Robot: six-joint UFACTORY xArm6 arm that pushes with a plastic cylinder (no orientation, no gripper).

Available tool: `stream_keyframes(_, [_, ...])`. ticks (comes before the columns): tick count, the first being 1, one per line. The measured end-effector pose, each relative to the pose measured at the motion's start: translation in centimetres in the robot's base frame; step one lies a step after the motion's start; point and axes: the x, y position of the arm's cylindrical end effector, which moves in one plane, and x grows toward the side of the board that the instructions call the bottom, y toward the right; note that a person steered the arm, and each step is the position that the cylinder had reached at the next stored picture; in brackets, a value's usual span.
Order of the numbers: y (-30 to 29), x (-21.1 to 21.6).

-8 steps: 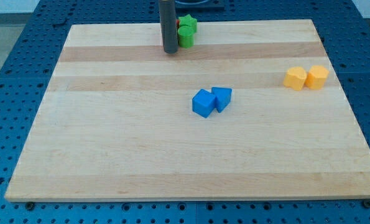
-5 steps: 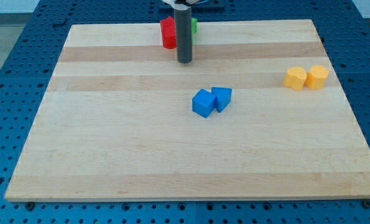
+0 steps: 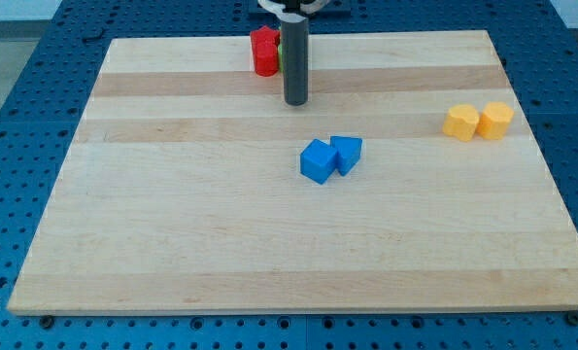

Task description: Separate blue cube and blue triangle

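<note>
Since blue cube (image 3: 317, 161) and blue triangle (image 3: 347, 154) touch, my tip (image 3: 296, 101), bare rod holding nothing, above them toward view's top, should wedge into their seam.

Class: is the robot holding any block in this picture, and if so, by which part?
Nothing is held. My tip stands apart from the touching blue cube and blue triangle, toward the view's top.

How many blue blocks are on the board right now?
2: the blue cube and the blue triangle, touching near the board's middle, cube on the view's left. My tip is above them, apart. The rod could hide others.
</note>
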Motion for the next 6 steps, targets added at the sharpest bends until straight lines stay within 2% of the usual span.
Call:
stream_keyframes(2, [0.0,1.8])
stream_keyframes(5, [10.2,6.7])
stream_keyframes(6, [12.0,6.8])
